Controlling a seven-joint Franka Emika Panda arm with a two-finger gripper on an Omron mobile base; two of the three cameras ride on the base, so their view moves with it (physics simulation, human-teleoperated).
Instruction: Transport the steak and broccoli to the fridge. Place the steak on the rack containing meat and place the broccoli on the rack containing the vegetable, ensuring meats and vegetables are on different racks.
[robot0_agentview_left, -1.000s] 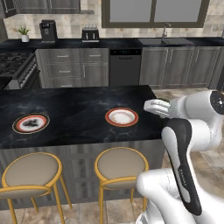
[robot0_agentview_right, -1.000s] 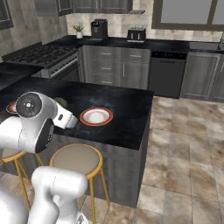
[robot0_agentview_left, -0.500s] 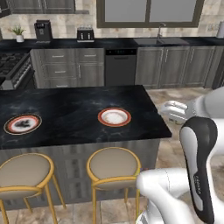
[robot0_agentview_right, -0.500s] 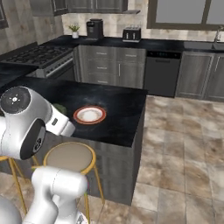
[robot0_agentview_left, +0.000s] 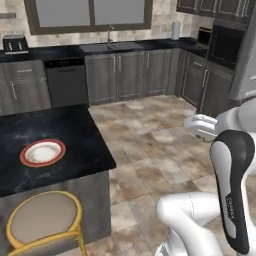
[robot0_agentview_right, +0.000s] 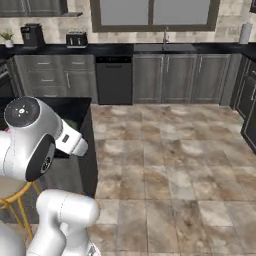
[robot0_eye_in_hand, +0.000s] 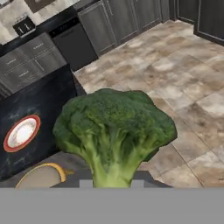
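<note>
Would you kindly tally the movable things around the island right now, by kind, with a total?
Broccoli, held in the hand: 1
Plates on the island: 2
Stools: 2
Total: 5

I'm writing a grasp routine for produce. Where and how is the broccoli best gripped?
By its pale stem, coming from below the head. In the hand view the broccoli stands upright with the stem running down between the finger tips; the stem is narrow and fairly straight, while the bumpy head is wide and uneven, so probably less secure.
</note>
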